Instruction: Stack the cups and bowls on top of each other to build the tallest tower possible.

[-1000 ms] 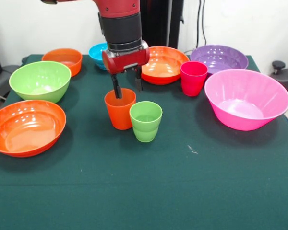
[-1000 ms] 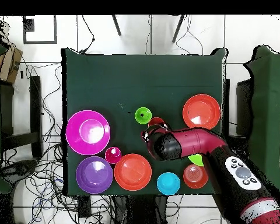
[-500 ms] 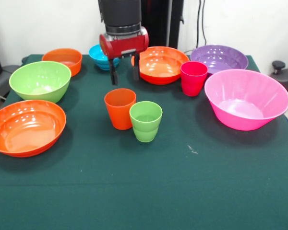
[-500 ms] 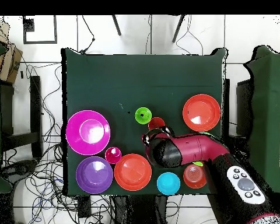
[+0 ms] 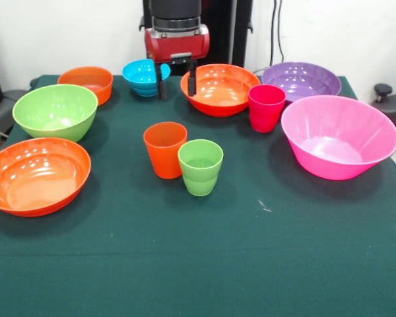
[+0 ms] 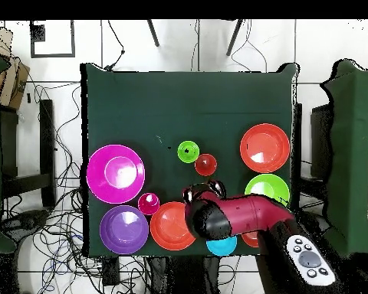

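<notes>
The gripper [image 5: 177, 79] hangs open and empty over the table just behind the orange cup, between the small blue bowl [image 5: 142, 76] and a wide shiny orange bowl [image 5: 221, 88]. The orange cup [image 5: 164, 149] and ridged light green cup [image 5: 200, 166] stand touching mid-table.

Glossy smooth plastic bowls [image 5: 338, 135] and cups [image 5: 200, 166]; matt green cloth table [image 5: 251, 264].

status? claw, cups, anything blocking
Claw open, empty, raised between blue bowl and wide orange bowl. Orange cup and green cup upright, side by side, nothing stacked. Nothing blocking them.
</notes>
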Tool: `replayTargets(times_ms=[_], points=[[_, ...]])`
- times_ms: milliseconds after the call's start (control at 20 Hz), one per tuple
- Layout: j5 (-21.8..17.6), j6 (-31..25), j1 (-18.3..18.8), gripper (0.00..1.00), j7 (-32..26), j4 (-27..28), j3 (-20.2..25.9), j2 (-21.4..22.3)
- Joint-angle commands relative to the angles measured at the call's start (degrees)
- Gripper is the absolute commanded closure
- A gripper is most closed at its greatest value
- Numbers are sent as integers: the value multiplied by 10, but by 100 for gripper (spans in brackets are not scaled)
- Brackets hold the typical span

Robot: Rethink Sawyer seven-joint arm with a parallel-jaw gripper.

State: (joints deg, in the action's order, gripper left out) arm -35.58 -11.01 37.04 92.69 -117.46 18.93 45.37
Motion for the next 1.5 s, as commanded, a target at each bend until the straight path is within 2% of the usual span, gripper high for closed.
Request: replayTargets(times_ms=[50,600,1050,1500], points=[[-2,64,-49,0,124,-61,-62,-1],[-3,108,-93,0,160,-68,-98,-24],[12,105,-123,0,166,-72,-87,-21],[32,112,-165,0,179,-58,-84,-38]])
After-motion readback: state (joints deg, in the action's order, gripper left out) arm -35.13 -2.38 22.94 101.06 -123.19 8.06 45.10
